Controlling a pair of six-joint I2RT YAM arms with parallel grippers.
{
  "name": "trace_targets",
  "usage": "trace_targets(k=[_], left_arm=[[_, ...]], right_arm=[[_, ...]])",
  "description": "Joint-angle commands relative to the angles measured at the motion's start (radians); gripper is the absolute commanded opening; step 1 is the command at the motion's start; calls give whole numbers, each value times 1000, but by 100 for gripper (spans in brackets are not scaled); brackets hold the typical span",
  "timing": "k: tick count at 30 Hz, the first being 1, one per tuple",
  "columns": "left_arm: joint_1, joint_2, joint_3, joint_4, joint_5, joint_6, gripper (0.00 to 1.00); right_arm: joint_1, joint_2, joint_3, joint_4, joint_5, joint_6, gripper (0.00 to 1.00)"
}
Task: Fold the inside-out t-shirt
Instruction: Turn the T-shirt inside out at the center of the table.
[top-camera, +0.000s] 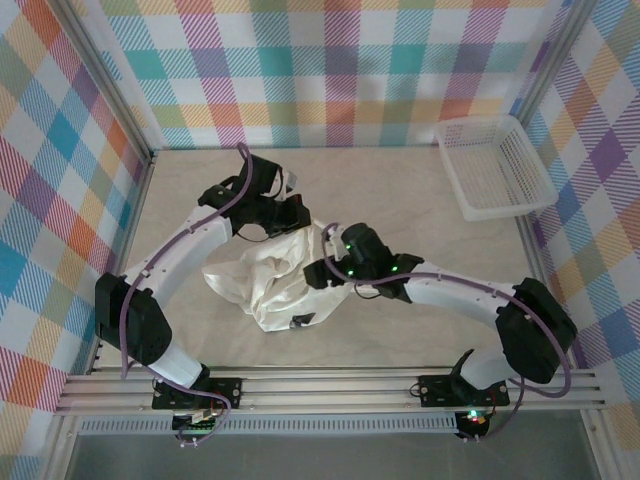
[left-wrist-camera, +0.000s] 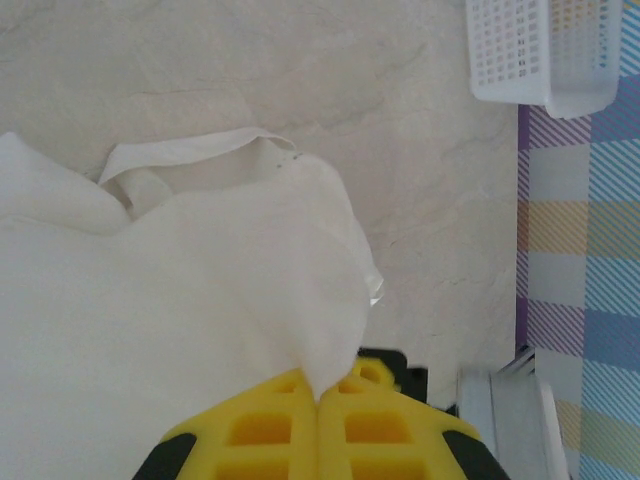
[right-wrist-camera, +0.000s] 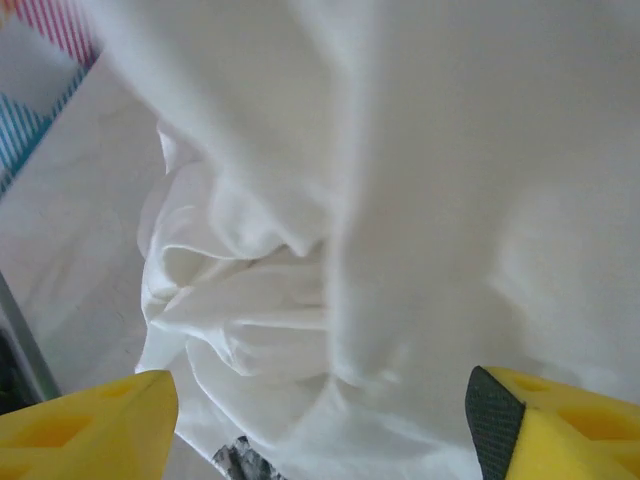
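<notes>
Walls and worktop: checked pastel walls (top-camera: 330, 60) are closing in a pale marbled worktop (top-camera: 400, 190); a white mesh basket (top-camera: 495, 165) is sitting at its far right, well apart from the cloth.
T-shirt: the white t-shirt (top-camera: 270, 285) is lying bunched in a crumpled heap near the middle of the worktop, between the two arms, with its far side being held up off the surface.
Dark tag: a small dark tag (top-camera: 300, 321) is showing at the near edge of the heap.
Left jaws: pressed together and pinching a fold of the t-shirt, which is draping away from them in the left wrist view; a hemmed opening (left-wrist-camera: 190, 150) is lying just beyond.
Right jaws: standing spread wide, with loose cloth hanging ahead of them and nothing being clamped.
Handling: the fabric is looking thin, light and limp, so it is likely sagging and collapsing wherever it is not being held; it is not fragile, though single layers may be slipping from a shallow pinch.
Where to hold: seams, hems or shoulder corners are probably offering the firmest bite, taken at two well-separated points so the cloth is spreading flat.
Risk: grabbing mid-panel is likely catching several layers at once.
</notes>
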Motion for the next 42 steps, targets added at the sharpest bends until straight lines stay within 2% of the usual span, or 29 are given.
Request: trace_targets(k=[1, 2, 4, 6, 7, 8, 10, 11, 12, 14, 17, 18, 20, 22, 23, 26, 30, 32, 35, 36, 38, 42], left_arm=[[4, 1, 43, -28, 17, 1, 0], [4, -1, 52, -37, 13, 4, 0], [5, 0, 76, -61, -5, 22, 0], [13, 4, 105, -99, -38, 52, 0], [23, 12, 118, -115, -70, 79, 0], [37, 26, 126, -131, -118, 110, 0], [77, 73, 124, -128, -197, 160, 0], [101, 108, 117, -105, -194, 179, 0], [120, 135, 110, -68, -164, 197, 0], [136, 197, 102, 3, -135, 225, 0], [138, 210, 82, 74, -101, 225, 0], [139, 196, 62, 98, -90, 219, 6], [143, 138, 16, 117, -77, 211, 31], [146, 53, -36, 91, -95, 216, 45], [145, -8, -77, 67, -128, 218, 48], [125, -210, -217, 14, -232, 186, 50], [-21, -413, -380, -9, -369, 123, 28], [-105, -447, -446, 18, -392, 91, 22], [-192, -378, -487, 95, -354, 98, 20], [-214, -341, -483, 119, -348, 120, 23], [-258, -242, -462, 164, -354, 172, 35], [-265, -60, -415, 220, -388, 217, 58]], right_arm=[[17, 125, 71, 0, 249, -157, 76], [16, 174, 103, -26, 322, -157, 74], [15, 244, 172, -93, 365, -172, 61], [15, 258, 216, -152, 289, -180, 36], [15, 237, 208, -144, 210, -178, 19], [10, 201, 183, -115, 91, -169, 12], [-24, 130, 119, -21, -241, -124, 8], [-46, 97, 83, 53, -426, -70, 7], [-65, 73, 52, 124, -556, -15, 7], [-98, 26, -12, 280, -730, 100, 6], [-135, -23, -80, 398, -836, 170, 5], [-146, -34, -97, 404, -842, 170, 5], [-169, -44, -130, 411, -841, 167, 6], [-195, -41, -152, 414, -845, 164, 6], [-205, -41, -154, 394, -847, 156, 6], [-228, -52, -157, 282, -810, 99, 6], [-237, -58, -164, 173, -738, 41, 5], [-243, -48, -167, 143, -710, 30, 5], [-244, -33, -179, 162, -720, 39, 6], [-244, -28, -182, 167, -723, 43, 7], [-244, -19, -185, 166, -729, 47, 7], [-244, -20, -193, 168, -735, 50, 7]])
